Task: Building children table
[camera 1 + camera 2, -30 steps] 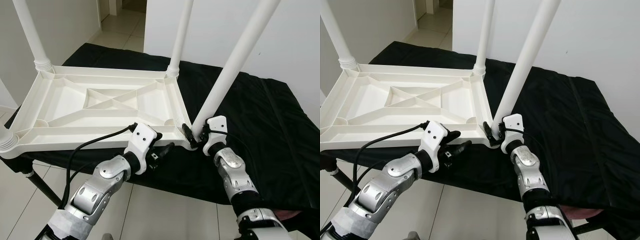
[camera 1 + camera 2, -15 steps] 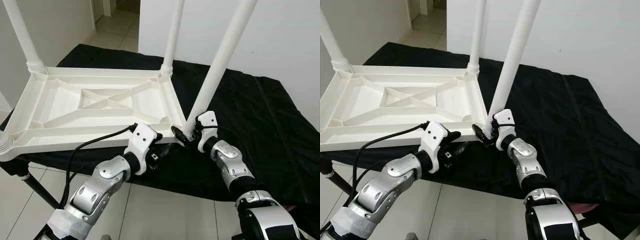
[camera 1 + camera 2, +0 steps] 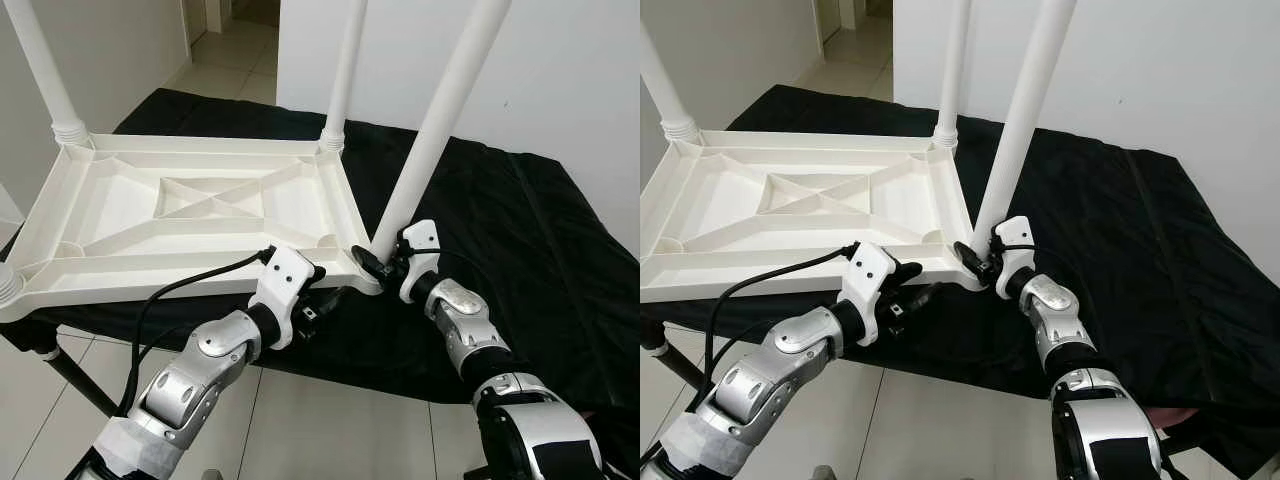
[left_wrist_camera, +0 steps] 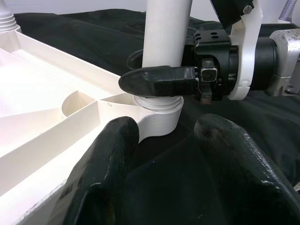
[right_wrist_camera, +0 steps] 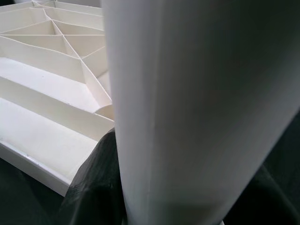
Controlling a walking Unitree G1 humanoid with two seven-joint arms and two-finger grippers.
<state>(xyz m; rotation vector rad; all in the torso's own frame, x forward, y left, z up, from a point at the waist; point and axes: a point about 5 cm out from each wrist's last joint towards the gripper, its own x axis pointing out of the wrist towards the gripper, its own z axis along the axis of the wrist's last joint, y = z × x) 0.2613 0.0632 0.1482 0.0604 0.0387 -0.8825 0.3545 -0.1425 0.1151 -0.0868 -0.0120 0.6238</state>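
Observation:
An upturned white tabletop (image 3: 150,215) lies on a black-draped bench. White legs stand at its far left corner (image 3: 45,70) and far right corner (image 3: 345,70). A third leg (image 3: 435,130) leans over the near right corner socket (image 4: 159,119). My right gripper (image 3: 385,262) is shut around that leg's lower end, and one of its fingers (image 4: 159,79) crosses the leg just above the socket. My left gripper (image 3: 330,297) is open just below the tabletop's near edge by that corner, its fingers (image 4: 108,159) apart with nothing between them.
The black cloth (image 3: 520,230) spreads out to the right of the tabletop. A fourth leg's collar (image 3: 8,285) shows at the near left corner. A black cable (image 3: 190,285) runs from my left wrist. White walls stand behind, with tiled floor (image 3: 330,420) below the bench.
The camera shifted early on. My right gripper has moved slightly right with the leg's lower end, and the leg now stands a little steeper at the corner socket. The left gripper has stayed put.

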